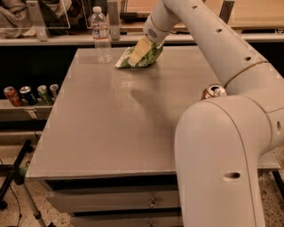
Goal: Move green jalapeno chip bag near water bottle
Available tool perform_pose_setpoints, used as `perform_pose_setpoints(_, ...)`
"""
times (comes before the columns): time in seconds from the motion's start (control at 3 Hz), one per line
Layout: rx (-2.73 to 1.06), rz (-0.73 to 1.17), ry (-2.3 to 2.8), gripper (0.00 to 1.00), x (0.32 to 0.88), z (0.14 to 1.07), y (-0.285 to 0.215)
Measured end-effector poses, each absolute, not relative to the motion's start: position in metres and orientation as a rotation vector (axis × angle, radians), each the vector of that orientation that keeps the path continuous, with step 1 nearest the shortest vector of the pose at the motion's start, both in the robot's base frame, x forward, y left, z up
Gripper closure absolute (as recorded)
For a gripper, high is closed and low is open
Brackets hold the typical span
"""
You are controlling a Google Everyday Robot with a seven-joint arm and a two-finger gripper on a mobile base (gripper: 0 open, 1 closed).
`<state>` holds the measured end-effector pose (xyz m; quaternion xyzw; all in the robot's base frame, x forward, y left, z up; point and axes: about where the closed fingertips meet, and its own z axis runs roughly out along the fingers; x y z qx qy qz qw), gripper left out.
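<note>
a grey table (102, 142) with drawers (115, 201) beneath stood on a pale speckled floor (11, 219). at its left side a low shelf (22, 111) held a row of cans (31, 93). behind it ran a pale ledge (53, 41) and wooden panels (257, 11), under dim, warm light.

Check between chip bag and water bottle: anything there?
Nothing: only bare table separates chip bag and water bottle in the camera view; the gripper is open above the bag.
</note>
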<state>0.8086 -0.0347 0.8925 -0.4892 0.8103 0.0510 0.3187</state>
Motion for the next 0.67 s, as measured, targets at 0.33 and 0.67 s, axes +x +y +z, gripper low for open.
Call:
perform_pose_setpoints(0.33, -1.311, 0.151, 2.123, 0.00, 0.8064, 0.8940, -0.0374)
perform_pose_setpoints(0.67, -1.326, 0.170, 2.122, 0.00, 0.8045, 0.8946, -0.0432)
